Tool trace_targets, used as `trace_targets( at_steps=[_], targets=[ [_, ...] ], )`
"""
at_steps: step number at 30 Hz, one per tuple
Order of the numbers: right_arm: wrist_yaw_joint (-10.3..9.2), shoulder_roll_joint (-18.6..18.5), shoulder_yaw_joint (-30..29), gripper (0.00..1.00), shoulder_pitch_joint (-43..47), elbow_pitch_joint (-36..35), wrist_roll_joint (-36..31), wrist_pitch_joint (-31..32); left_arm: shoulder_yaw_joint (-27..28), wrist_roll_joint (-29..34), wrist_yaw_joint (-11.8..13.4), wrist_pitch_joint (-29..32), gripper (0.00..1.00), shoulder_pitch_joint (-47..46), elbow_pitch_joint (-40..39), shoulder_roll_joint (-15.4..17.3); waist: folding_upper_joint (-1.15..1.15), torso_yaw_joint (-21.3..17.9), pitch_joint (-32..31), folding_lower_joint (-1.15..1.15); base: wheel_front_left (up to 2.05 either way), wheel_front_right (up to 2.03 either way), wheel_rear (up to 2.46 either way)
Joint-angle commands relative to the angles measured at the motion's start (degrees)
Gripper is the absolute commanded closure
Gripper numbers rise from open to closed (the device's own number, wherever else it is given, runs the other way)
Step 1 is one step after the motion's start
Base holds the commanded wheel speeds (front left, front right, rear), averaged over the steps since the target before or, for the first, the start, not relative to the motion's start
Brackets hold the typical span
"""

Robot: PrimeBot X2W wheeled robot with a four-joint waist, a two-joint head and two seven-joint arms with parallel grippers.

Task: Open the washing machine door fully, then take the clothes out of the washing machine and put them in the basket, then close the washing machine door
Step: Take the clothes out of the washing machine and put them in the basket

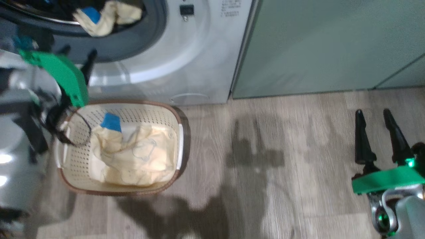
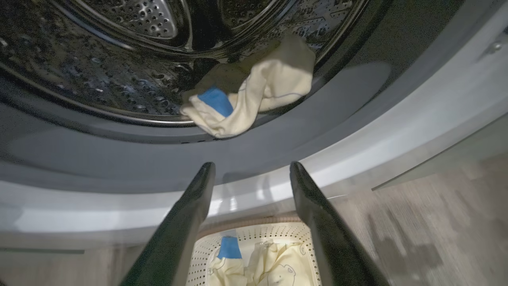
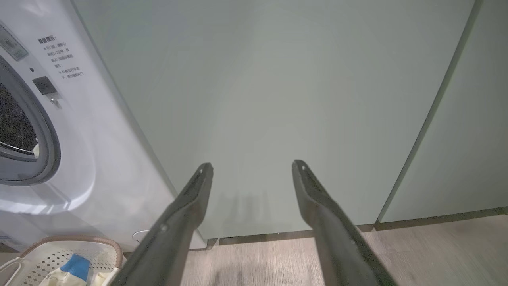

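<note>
Washing machine (image 3: pixel 91 151) label text (image 3: pixel 60 56) unreadable; left gripper (image 2: pixel 251 169), right gripper (image 3: pixel 252 167) spread wide, empty.

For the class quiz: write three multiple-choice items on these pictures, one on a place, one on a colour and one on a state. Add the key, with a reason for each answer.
1. Where does the basket stand?
A. On the floor in front of the washing machine
B. On top of the machine
C. Inside a cabinet

2. What colour is the patch on the garment at the machine's mouth?
A. Red
B. Blue
C. Black

3. In what state is the left pincer?
A. Shut on a garment
B. Shut on the basket's handle
C. Open and empty

Key:
1 A: the basket sits on the wood floor just below the machine's front.
2 B: a bright blue patch shows against the pale-yellow cloth.
3 C: it gapes wide with nothing held in it.
</note>
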Motion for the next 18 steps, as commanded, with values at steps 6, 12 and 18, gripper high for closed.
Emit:
trace_targets(
  at_steps=[6, 12, 18],
  targets=[
    [0.01, 0.11, 1.70, 0.00, -3.91, -2.08, 0.66, -0.38, -2.12, -1.24, -0.03, 3.27, 0.00, -10.94, 1.75, 6.73, 0.00, -2.31, 5.57, -0.02, 0.00, 0.00, 0.00],
    [0.01, 0.28, 1.92, 0.00, -5.74, -2.32, 0.81, -0.38, -6.47, -3.46, -0.03, 6.16, 0.00, -19.56, 5.56, 8.87, 0.00, -3.57, 9.58, -0.02, 0.00, 0.00, 0.00],
    [0.01, 0.41, 2.43, 0.00, -7.33, -2.38, 1.22, -0.38, -9.21, -6.00, -0.03, 7.84, 0.00, -26.87, 9.52, 9.65, 0.00, -4.64, 12.90, -0.02, 0.00, 0.00, 0.00]
  ],
)
